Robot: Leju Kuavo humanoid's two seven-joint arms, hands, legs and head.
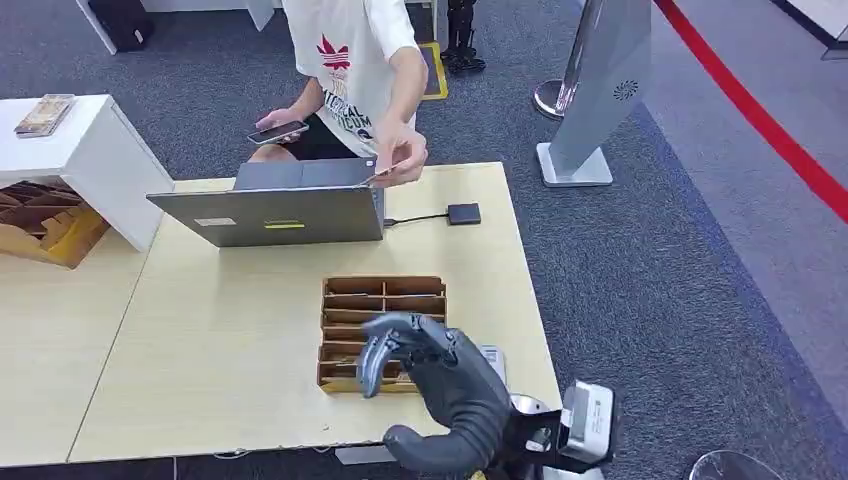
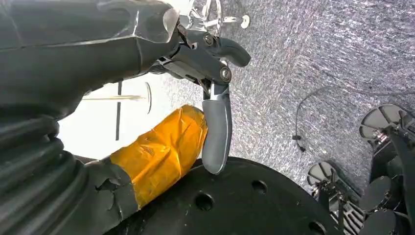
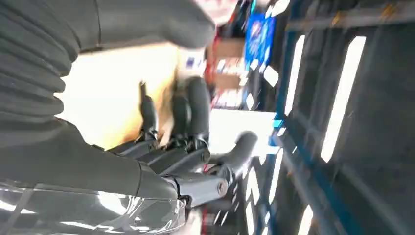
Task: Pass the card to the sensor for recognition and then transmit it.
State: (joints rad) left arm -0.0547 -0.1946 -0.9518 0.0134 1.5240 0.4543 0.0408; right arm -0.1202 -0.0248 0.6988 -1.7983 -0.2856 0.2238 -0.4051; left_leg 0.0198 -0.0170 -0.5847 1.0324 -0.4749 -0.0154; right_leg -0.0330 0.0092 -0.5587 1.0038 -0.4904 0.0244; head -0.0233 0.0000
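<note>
Right hand (image 1: 425, 350) empty, fingers curled loosely apart over wooden tray (image 1: 383, 300); card (image 1: 381, 172) far ahead in person's hand (image 1: 400, 155) beside laptop (image 1: 270, 205); reach forward level, pinch card edge.

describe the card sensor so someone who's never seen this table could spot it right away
On the light wooden table, find the open grey laptop at the far edge, in front of the seated person. A thin black cable runs from its right side to a small flat dark square, the sensor. It is the only black item there, unlike the brown slotted wooden tray nearer the robot.
</note>
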